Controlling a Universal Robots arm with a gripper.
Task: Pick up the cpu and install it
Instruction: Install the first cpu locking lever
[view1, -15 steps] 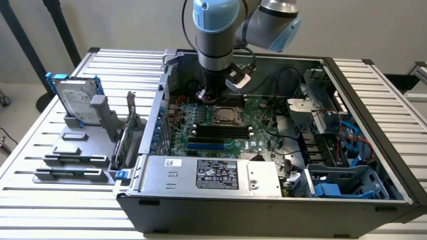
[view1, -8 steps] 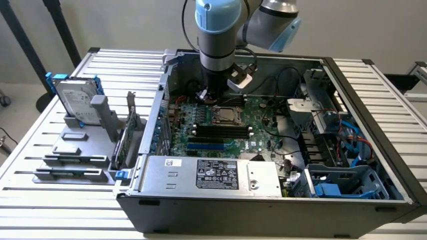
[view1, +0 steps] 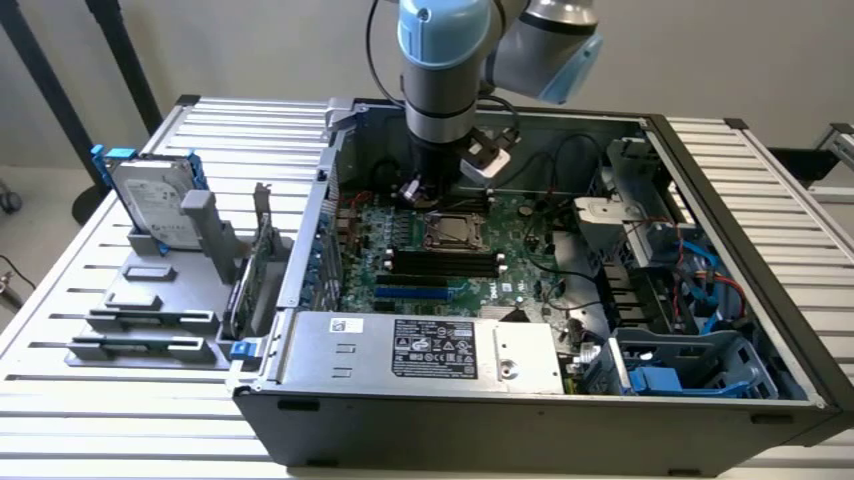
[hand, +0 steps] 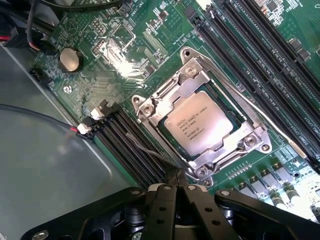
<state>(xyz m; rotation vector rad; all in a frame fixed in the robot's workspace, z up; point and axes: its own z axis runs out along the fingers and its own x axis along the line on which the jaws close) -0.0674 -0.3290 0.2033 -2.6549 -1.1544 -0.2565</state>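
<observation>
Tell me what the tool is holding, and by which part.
Nothing. The tool is shut and empty; the cpu lies in its socket.

a plain off-white wall (view1: 267, 45) stands behind a ribbed silver metal table (view1: 120, 410). two slanted black poles (view1: 54, 100) cross the wall at the exterior view's left, above a pale floor (view1: 34, 185). the light is soft and even.

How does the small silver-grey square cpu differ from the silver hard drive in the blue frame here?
The small silver-grey square cpu lies flat in its metal socket on the green motherboard, inside the case; the silver hard drive in the blue frame stands upright on a grey rack outside it. The cpu is square and far smaller; the hard drive is a longer rectangle. Both have silver metal faces.
</observation>
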